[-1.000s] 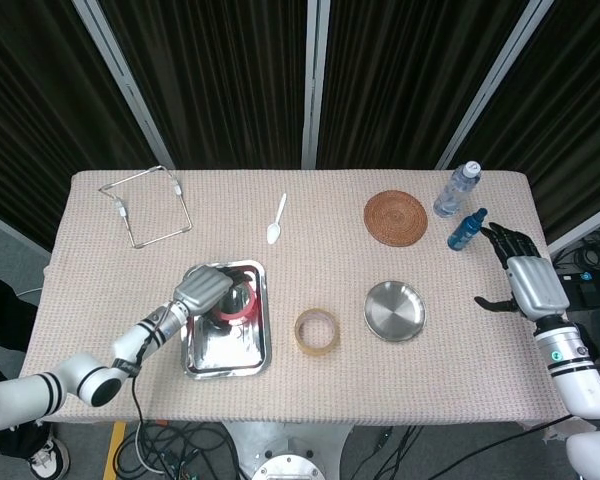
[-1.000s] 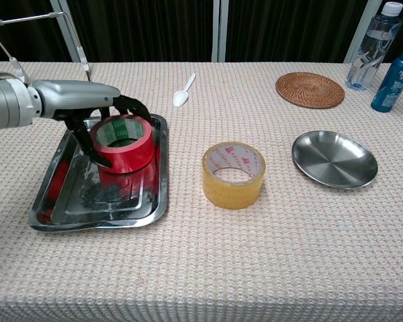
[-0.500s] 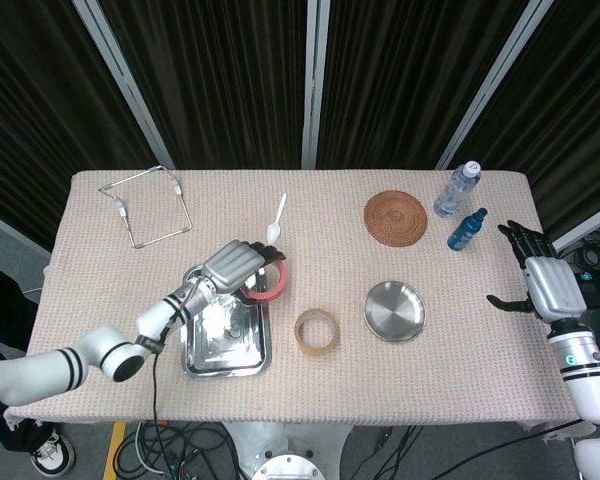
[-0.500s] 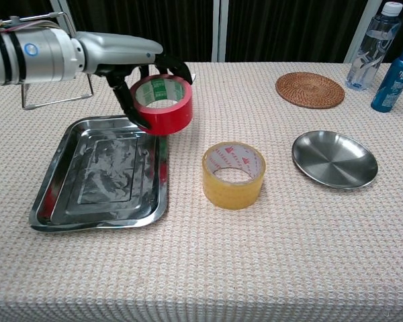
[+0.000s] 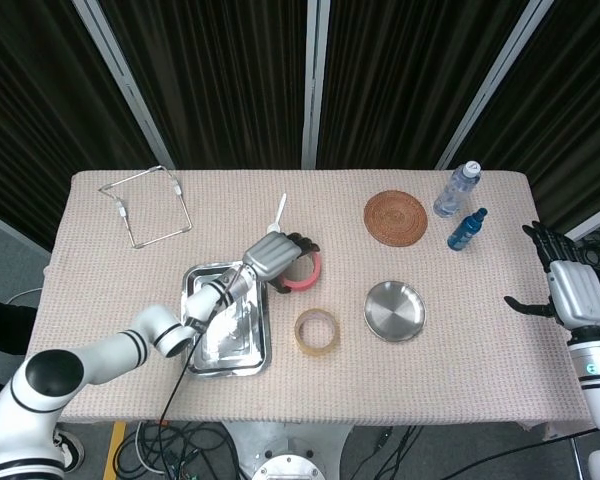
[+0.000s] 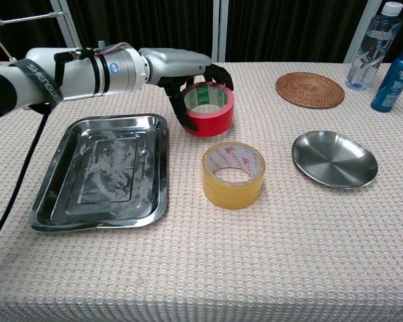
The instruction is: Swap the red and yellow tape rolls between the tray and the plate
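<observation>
A: Where is the red tape roll [image 6: 208,109]?
B: In the left hand [image 6: 191,75], fingers [image 6: 176,107] curled around it, past the tray's [image 6: 54,194] right rim, toward the middle of the surface [image 6: 201,268]. Whether it touches the cloth, I cannot tell.
A: And the yellow tape roll [image 6: 233,175]?
B: Standing on the surface between tray and plate [image 6: 334,159], just in front of the red one.
A: The right hand [image 5: 570,290]?
B: Off the right edge of the surface, fingers spread, holding nothing.
</observation>
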